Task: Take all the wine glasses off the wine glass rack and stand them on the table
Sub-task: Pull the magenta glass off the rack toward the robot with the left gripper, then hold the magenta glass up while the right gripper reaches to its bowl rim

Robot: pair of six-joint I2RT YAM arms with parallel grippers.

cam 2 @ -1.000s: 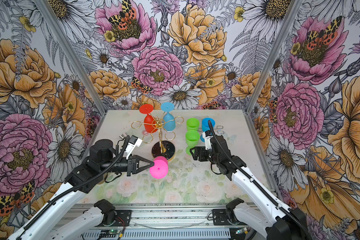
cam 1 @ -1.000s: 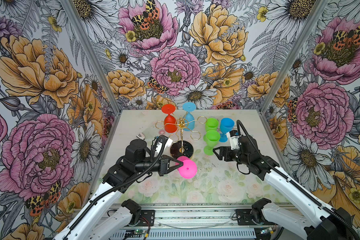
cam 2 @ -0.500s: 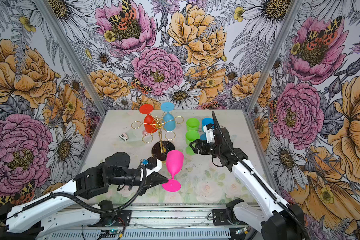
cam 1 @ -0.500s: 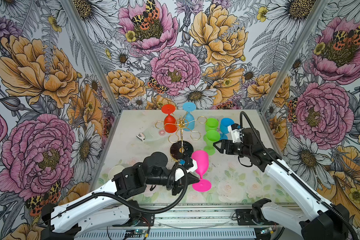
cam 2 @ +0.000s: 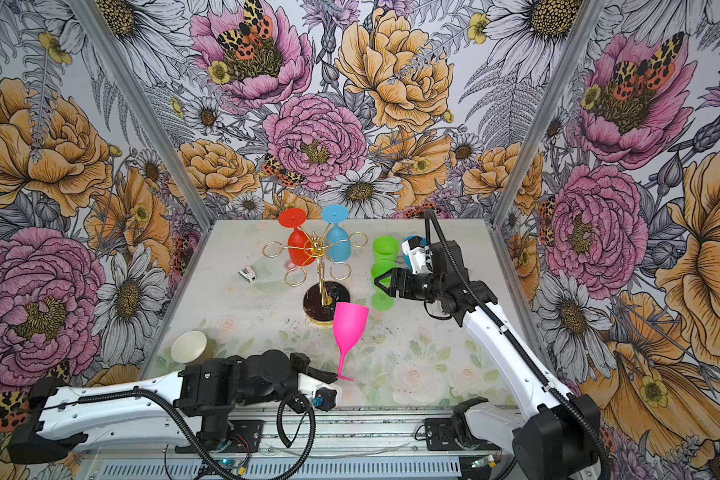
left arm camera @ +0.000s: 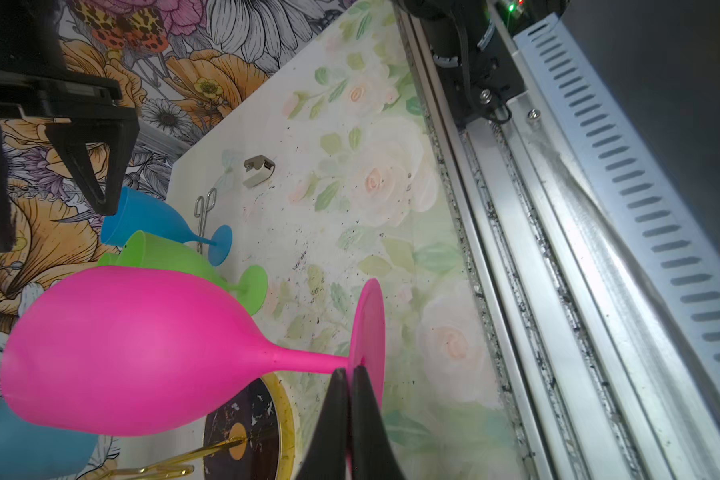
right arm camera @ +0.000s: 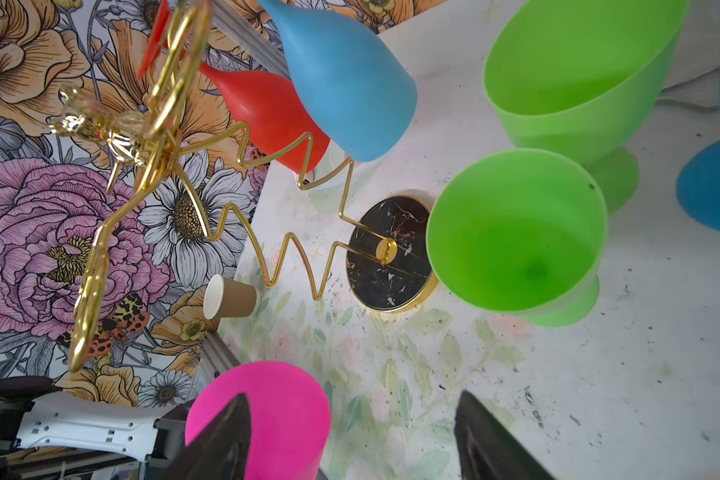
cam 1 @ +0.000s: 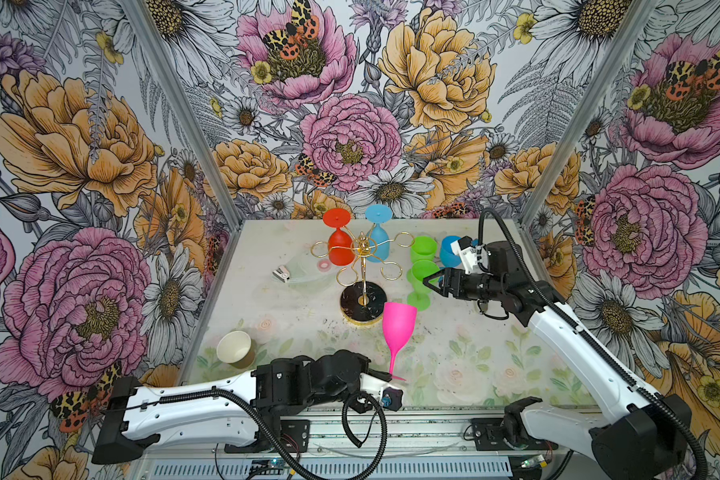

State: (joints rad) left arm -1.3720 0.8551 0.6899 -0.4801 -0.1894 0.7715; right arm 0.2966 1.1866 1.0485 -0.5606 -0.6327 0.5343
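Note:
The gold wire wine glass rack [cam 1: 364, 266] [cam 2: 321, 274] stands mid-table on its round black base [right arm camera: 391, 253]. A red wine glass [cam 1: 339, 245] and a blue one [cam 1: 379, 245] hang from it upside down. A pink wine glass [cam 1: 399, 328] [cam 2: 350, 324] stands bowl up, slightly tilted, in front of the base and off the rack. My left gripper [cam 1: 385, 376] [left arm camera: 350, 370] is shut on the rim of its foot. My right gripper [cam 1: 433, 282] [right arm camera: 352, 399] is open and empty beside a green glass [cam 1: 420, 278], pointing toward the rack.
A second green glass [cam 1: 424, 249] and a blue glass [cam 1: 449, 251] stand at the back right. A paper cup [cam 1: 234, 349] lies near the left wall. A small white clip [cam 1: 281, 274] lies left of the rack. The metal rail [left arm camera: 558, 291] runs along the table's front edge.
My left arm dropped low toward the front edge, turning the pink glass from lying sideways to bowl up. My right gripper rose a little beside the green glasses and its jaws narrowed a little.

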